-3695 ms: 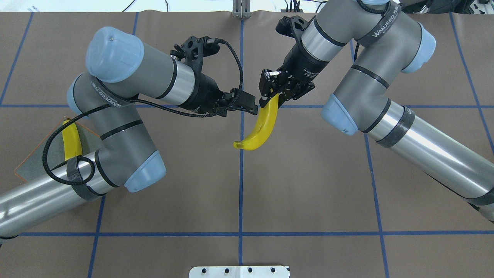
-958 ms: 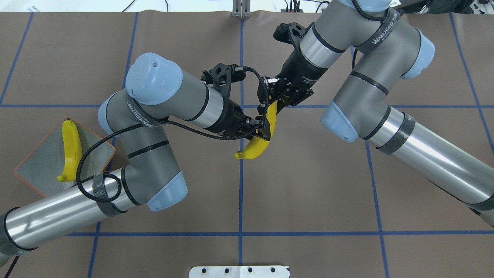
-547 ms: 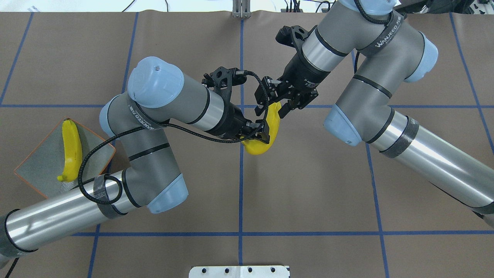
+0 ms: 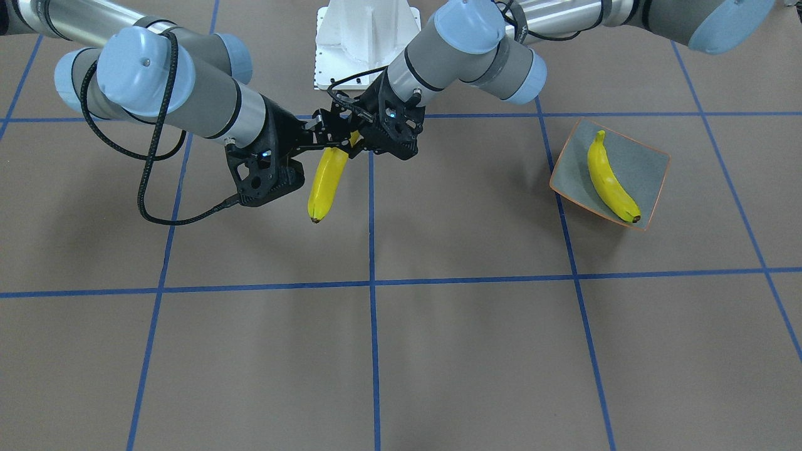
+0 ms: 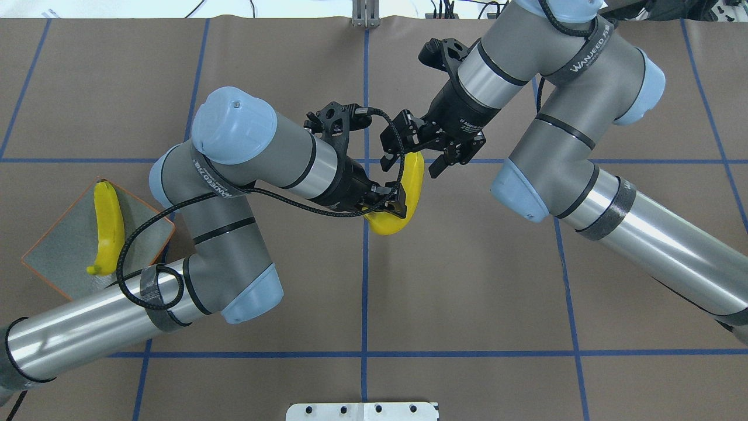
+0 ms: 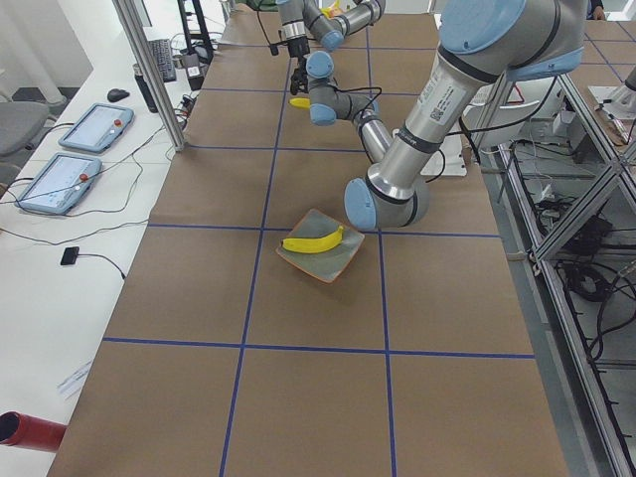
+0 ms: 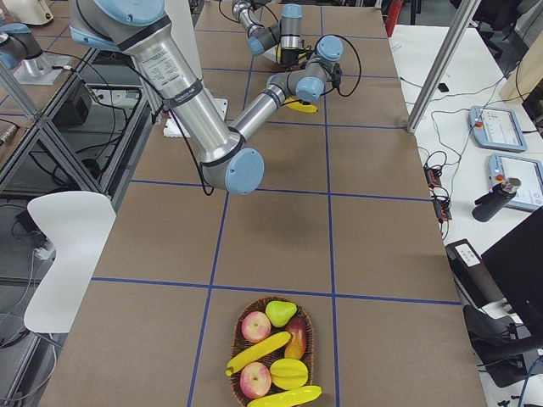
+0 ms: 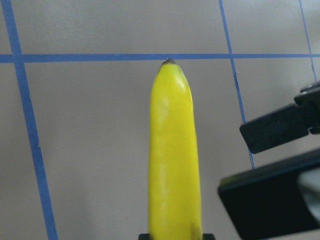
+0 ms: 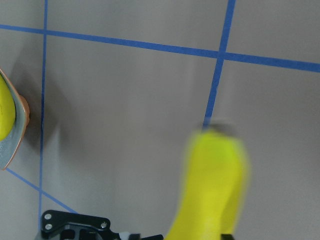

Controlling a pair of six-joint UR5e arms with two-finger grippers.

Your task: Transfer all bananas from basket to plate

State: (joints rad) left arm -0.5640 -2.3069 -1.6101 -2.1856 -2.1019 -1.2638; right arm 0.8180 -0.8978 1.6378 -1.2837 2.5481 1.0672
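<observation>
one held banana (image 5: 411, 184) is clamped in the left gripper (image 5: 390, 203), jaws closed on it partway along, in the air over the middle of the table (image 5: 467, 280), about on the centre tape line (image 5: 364, 292). left wrist view: the fruit runs straight out from between the jaws with its dark tip at the far end, so the long axis follows the gripper's own reach. front view: it hangs tilted and, as far as i can judge, clear of the surface. just beside it, the right gripper (image 5: 416, 162) has its jaws wide. seen from overhead they straddle the banana's end toward the far edge, but the left wrist view shows the fingers (image 8: 272, 127) stopping short of the skin with a gap. judgement: only the left arm carries the load. further out, toward the table's left end, is the plate (image 4: 645, 169), with a plate banana (image 4: 611, 178) lying across it and bare dish on one side. the plate is on the left arm's side, well apart from the jaws, and the left arm is plainly the nearer. judgement: the next move is a swing toward the left end, with the held fruit turned parallel to the one lying there so it fits the bare part. farthest, close to the table's right end, is the basket (image 7: 273, 298), with two basket bananas (image 7: 257, 354) not yet moved.
</observation>
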